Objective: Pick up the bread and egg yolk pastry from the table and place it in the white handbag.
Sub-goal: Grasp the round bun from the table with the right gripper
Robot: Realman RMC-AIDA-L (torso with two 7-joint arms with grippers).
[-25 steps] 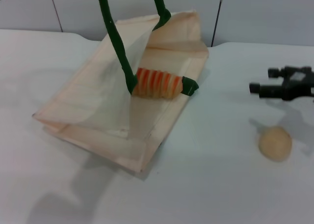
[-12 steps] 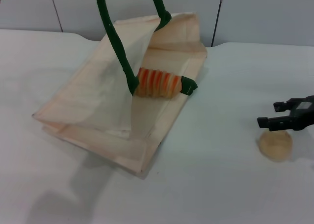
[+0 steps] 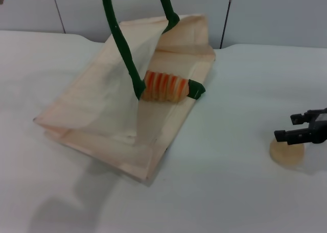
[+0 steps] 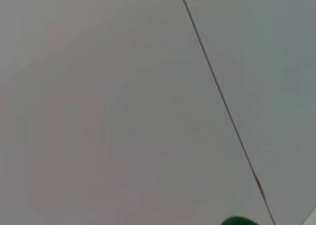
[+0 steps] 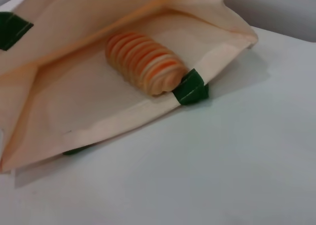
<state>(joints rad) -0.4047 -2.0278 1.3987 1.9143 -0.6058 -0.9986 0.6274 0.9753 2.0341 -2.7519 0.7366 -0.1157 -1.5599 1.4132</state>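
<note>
- right gripper [image 3: 301, 126] at 4 o'clock of the head view, directly over the egg yolk pastry [image 3: 287, 154] and covering its upper part; two dark fingers [image 3: 291, 136] stand apart, so the pincer is open and holds nothing. whether a finger touches the pastry cannot be told.
- the egg yolk pastry rests on the table [image 3: 230, 192], well apart from the white handbag [image 3: 102, 110]; the gripper body is cut off by the frame edge.
- the white handbag lies on the table near centre, mouth open toward 4 o'clock; the bread [image 3: 163, 87] lies inside, just beside a green handle [image 3: 122, 44] base.
- the handles rise out of frame at 12 o'clock; what lifts them is hidden.
- left gripper: only a sliver at 10 o'clock; its state cannot be told.
</note>
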